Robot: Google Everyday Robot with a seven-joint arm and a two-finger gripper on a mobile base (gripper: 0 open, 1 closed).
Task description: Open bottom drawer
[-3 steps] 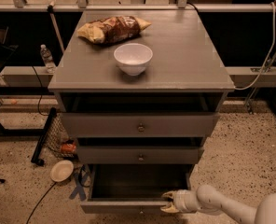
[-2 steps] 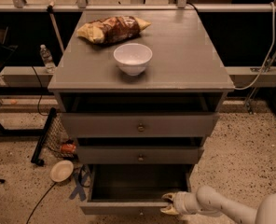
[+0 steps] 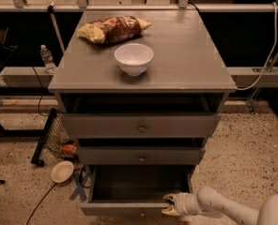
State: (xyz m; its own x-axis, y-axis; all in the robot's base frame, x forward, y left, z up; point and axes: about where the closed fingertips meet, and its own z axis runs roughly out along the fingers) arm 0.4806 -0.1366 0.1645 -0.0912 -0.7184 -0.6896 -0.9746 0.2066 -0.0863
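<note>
The bottom drawer (image 3: 125,208) of the grey cabinet is pulled well out, its dark inside showing and its front near the bottom edge of the view. Its small knob (image 3: 142,214) is just visible at the front's lower edge. My gripper (image 3: 168,205) reaches in from the lower right on a white arm and sits at the drawer front's top edge, right of centre, fingers straddling the edge. The middle drawer (image 3: 141,156) and top drawer (image 3: 140,124) stand slightly out above it.
A white bowl (image 3: 134,58) and a chip bag (image 3: 112,29) sit on the cabinet top (image 3: 186,55). A small dish (image 3: 62,171), cables and a wire basket (image 3: 59,139) lie on the speckled floor to the left. A water bottle (image 3: 46,58) stands on a rail behind.
</note>
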